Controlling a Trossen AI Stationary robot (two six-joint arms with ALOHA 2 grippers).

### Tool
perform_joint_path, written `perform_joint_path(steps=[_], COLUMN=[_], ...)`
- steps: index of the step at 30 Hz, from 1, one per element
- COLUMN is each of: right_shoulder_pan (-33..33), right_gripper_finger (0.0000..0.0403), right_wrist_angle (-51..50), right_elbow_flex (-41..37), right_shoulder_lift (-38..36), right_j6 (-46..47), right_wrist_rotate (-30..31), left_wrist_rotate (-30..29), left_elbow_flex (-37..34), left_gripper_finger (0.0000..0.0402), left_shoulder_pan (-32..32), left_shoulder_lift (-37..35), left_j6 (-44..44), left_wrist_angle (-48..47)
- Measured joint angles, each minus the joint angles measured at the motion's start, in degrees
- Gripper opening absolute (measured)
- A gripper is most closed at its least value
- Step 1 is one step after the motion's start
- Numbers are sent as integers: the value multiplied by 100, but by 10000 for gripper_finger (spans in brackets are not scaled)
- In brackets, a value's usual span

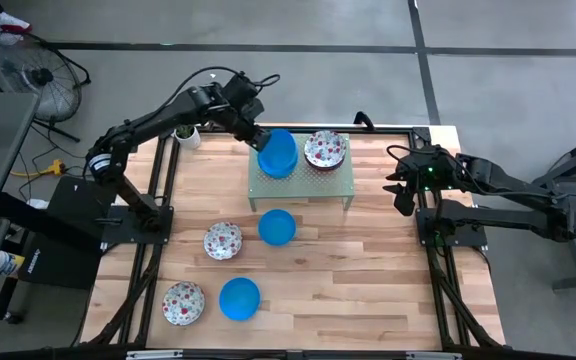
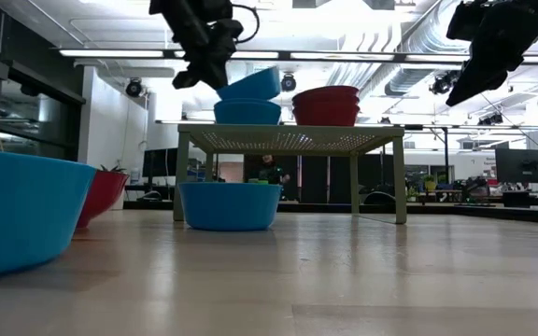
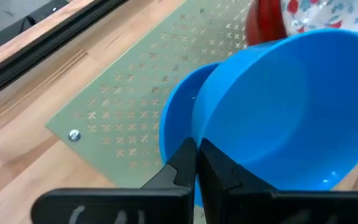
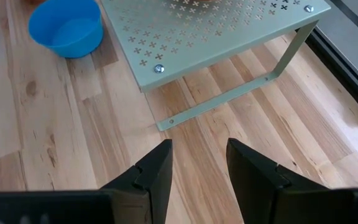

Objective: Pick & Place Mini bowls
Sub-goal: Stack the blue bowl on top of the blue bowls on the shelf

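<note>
My left gripper [image 1: 257,139] is over the green perforated shelf [image 1: 268,187] at the table's far middle, shut on a plain blue mini bowl [image 3: 291,112]. That bowl tilts above a second blue bowl [image 2: 247,112] that stands on the shelf. A stack of floral bowls with red undersides [image 1: 325,150] stands beside it on the shelf. On the table lie two more blue bowls [image 1: 277,226] [image 1: 239,298] and two floral bowls [image 1: 222,240] [image 1: 183,303]. My right gripper [image 4: 197,162] hangs open at the table's right edge, holding nothing. My left gripper pinches the blue bowl's rim [image 3: 199,134] on the side nearest the arm, one finger inside the bowl and one outside. The fingers slant down from the table's far left. The bowl is tilted, with its low side over the blue bowl beneath; whether the two touch, I cannot tell.
A small white pot with a green plant [image 1: 186,135] stands at the far left corner, close to my left arm. Bare wood lies to the right of the shelf and across the table's near right part [image 1: 368,280].
</note>
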Motion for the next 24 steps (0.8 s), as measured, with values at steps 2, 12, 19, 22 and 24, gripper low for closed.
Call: perform_joint_path(steps=[2,12,19,22,24], right_shoulder_pan=[1,0,-1,1,1], right_gripper_finger=[139,139,139,139,139], right_wrist_angle=[0,0,0,0,0], right_elbow_flex=[0,0,0,0,0], right_shoulder_lift=[0,-1,-2,-2,0], right_j6=[1,22,22,22,22], right_wrist_rotate=[0,2,0,0,0], left_wrist_rotate=[-72,-209,-219,-169,-158], left_elbow_flex=[0,0,0,0,0], left_gripper_finger=[0,0,9,20,27], left_shoulder_pan=[0,0,2,0,0], left_shoulder_lift=[7,7,7,7,7], left_j6=[2,86,88,88,88], left_wrist_angle=[-165,-510,-501,-501,-499])
